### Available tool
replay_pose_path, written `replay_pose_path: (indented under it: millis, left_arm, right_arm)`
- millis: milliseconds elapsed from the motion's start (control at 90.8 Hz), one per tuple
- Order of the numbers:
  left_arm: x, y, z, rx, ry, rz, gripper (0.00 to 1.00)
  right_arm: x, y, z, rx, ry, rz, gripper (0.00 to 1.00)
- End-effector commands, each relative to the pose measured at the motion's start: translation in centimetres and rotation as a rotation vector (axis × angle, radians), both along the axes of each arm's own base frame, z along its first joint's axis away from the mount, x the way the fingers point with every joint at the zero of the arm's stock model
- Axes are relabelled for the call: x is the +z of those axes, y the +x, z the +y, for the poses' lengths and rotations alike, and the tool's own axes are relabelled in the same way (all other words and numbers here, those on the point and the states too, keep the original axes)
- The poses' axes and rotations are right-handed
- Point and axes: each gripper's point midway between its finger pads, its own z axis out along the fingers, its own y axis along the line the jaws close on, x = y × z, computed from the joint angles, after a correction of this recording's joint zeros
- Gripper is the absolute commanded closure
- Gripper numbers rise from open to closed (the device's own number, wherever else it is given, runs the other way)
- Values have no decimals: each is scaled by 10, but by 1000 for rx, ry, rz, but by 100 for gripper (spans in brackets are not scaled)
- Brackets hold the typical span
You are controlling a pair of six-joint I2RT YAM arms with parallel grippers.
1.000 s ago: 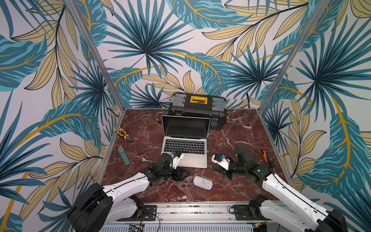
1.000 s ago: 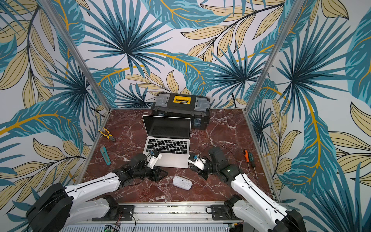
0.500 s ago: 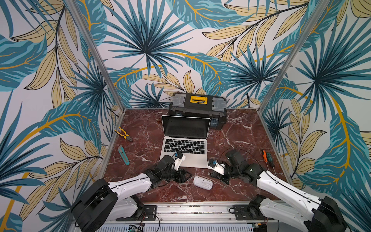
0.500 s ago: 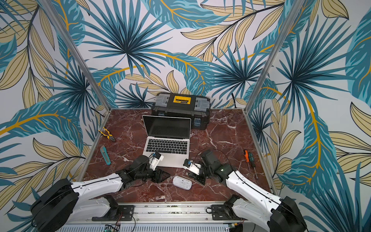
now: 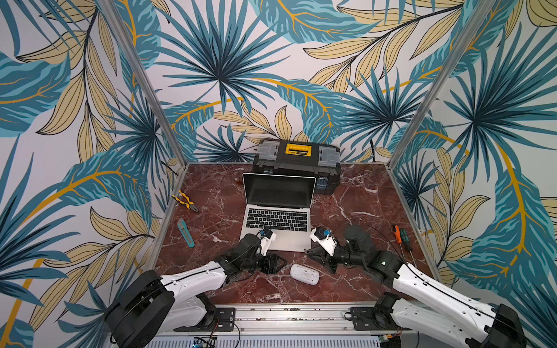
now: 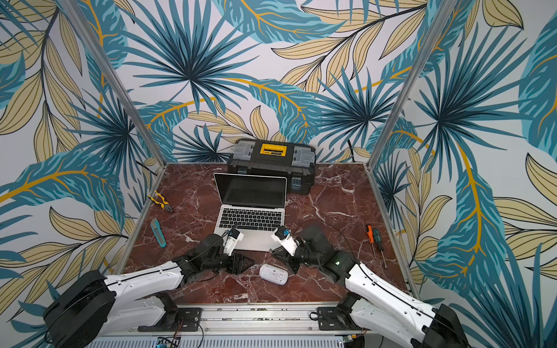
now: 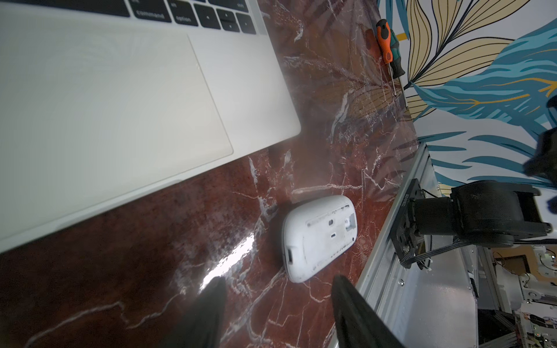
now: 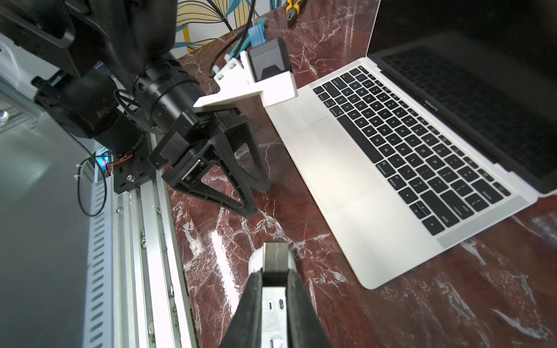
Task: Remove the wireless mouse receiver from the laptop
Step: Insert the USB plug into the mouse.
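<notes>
The silver-grey laptop stands open mid-table, its screen dark. In the right wrist view my right gripper is shut on the wireless mouse receiver. The receiver's black end is pinched between the fingers and its metal plug sticks out forward, clear of the laptop. Directly under it lies a white mouse, belly up. My left gripper hovers low just left of the mouse, open and empty, in front of the palm rest.
A black toolbox with a yellow handle stands behind the laptop. Yellow pliers and a teal utility knife lie at the left, two screwdrivers at the right. A metal rail borders the front edge.
My right gripper has carried the receiver slightly leftward, to over the mouse. The left gripper has shifted slightly toward the mouse.
</notes>
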Motion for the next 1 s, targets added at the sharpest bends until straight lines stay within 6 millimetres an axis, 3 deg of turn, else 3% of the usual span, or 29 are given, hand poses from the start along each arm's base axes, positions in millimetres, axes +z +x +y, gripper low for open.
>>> replay_pose_path:
  millis: [0,154,430,650,991]
  left_arm:
    - [-2,-2,3,10,6,4,40]
    - [-5,-6,6,19,-1,19,40]
    - [-9,-12,6,29,-26,70,39]
    - [-11,-16,-3,24,-80,90,39]
    - [-22,-24,-31,-34,-90,129,39]
  right_arm:
    - [-28,11,-12,-222,-70,152,100]
    - [-54,14,-30,-421,-135,234,100]
    - [-91,-11,-43,-575,-115,396,100]
    - [-101,-12,-61,-700,-91,419,100]
    - [-107,-22,-63,-715,-21,502,100]
